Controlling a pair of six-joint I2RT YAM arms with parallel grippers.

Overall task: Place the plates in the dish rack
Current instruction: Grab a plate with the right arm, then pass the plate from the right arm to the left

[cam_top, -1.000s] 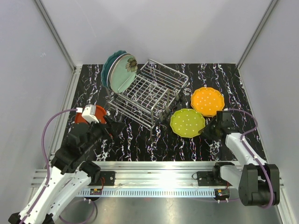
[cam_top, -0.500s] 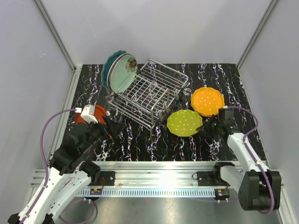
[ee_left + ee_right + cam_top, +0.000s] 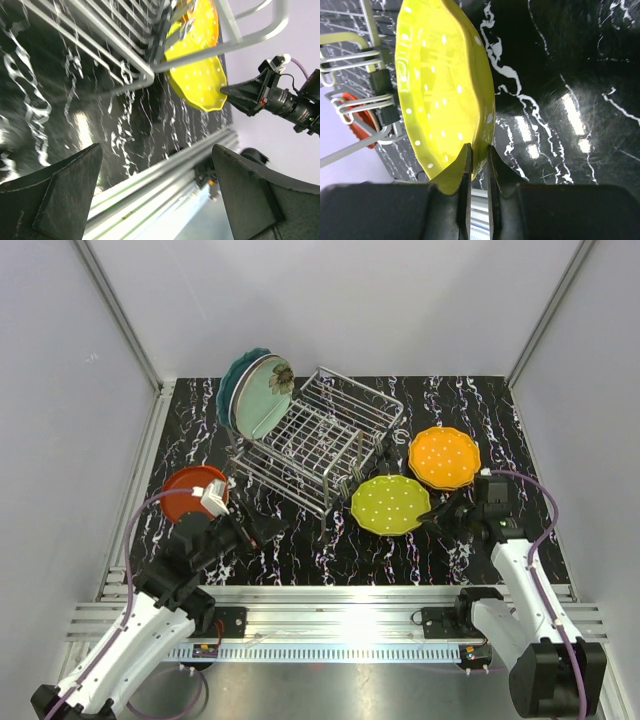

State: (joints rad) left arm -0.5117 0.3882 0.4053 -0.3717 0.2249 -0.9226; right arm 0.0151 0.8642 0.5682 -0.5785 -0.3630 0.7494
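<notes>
The silver wire dish rack (image 3: 320,440) stands at the table's middle back, with a teal plate and a mint green plate (image 3: 258,392) upright at its left end. My right gripper (image 3: 432,512) is shut on the rim of the yellow-green dotted plate (image 3: 390,505), held tilted just right of the rack's near corner. In the right wrist view the fingers (image 3: 468,155) pinch the plate's edge (image 3: 440,90). The dotted orange plate (image 3: 444,457) lies flat to the right. The red-orange plate (image 3: 190,490) lies at the left. My left gripper (image 3: 262,530) is open and empty, in front of the rack.
The left wrist view shows the rack's corner (image 3: 125,55), the yellow-green plate (image 3: 197,70) and the aluminium rail along the near edge (image 3: 165,175). White walls enclose the table on three sides. A purple cable loops beside each arm.
My right gripper has raised the yellow-green plate and carried it left toward the rack. My left arm has drawn back toward the near edge, uncovering the red-orange plate.
</notes>
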